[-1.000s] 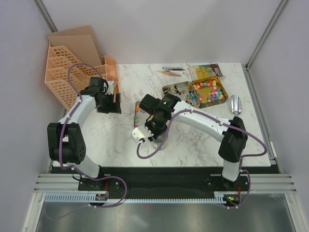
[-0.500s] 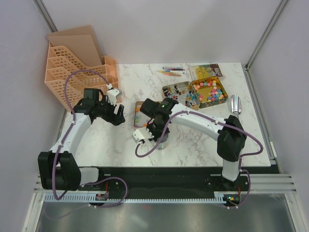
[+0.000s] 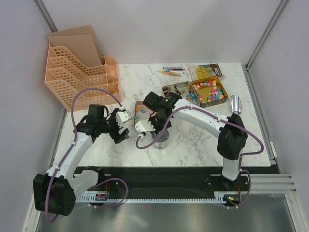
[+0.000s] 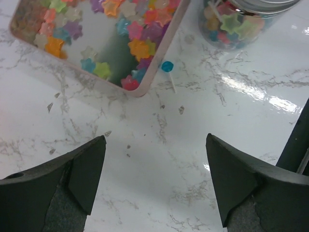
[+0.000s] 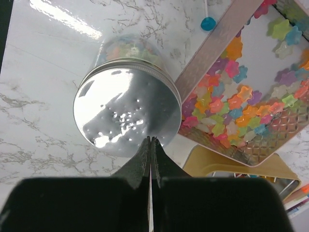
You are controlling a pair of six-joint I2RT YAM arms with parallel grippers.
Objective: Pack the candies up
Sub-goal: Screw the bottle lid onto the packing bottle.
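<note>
Star-shaped candies in many colours fill an open tin, which also shows in the right wrist view as a tin of candies. A glass jar with a silver lid stands beside it with candies inside. My right gripper is shut on nothing, tips just over the lid's near rim. My left gripper hangs open over bare marble, short of the tin. A blue lollipop lies between tin and jar. From above, the left gripper is left of the jar and the right gripper over it.
Two more open tins of sweets sit at the back right, with thin pens behind them. A silver scoop lies near the right edge. An orange file rack fills the back left corner. A yellow object lies by the tin.
My left arm has pulled back from the rack toward the near side and slightly right and opened a little wider. My right gripper has shut and now sits over the jar's lid.
</note>
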